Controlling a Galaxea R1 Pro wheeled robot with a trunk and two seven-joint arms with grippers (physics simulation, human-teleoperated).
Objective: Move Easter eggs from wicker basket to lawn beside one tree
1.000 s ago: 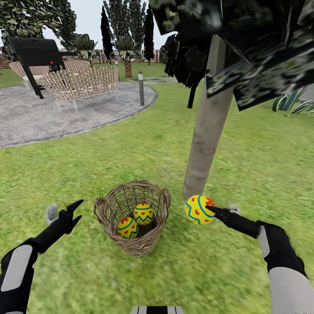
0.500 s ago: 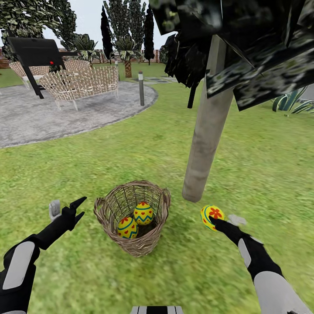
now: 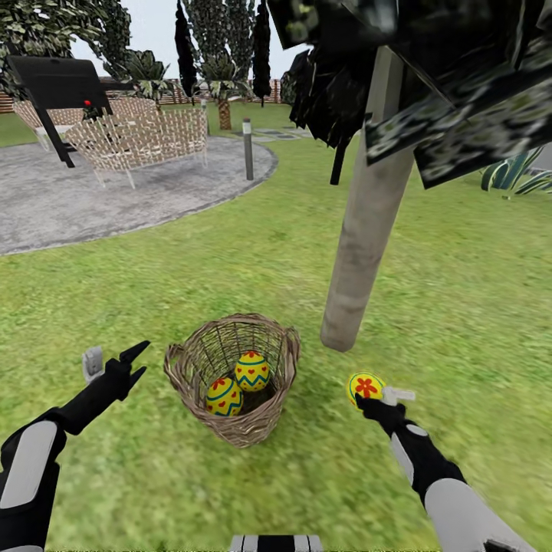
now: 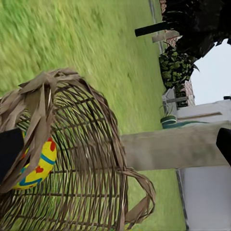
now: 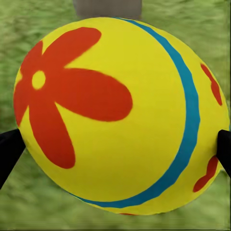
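Lowering egg point(image 3: 365, 386) nearer lawn point(image 3: 460, 307) | our right gripper point(image 3: 366, 397) pinches it between fingers | left gripper point(image 3: 136, 363) spread, unmoved

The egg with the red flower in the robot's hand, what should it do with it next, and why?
Probably lower it the last bit and let go. The right gripper holds that egg low over the lawn, close to the tree trunk's foot. Two eggs wait in the wicker basket.
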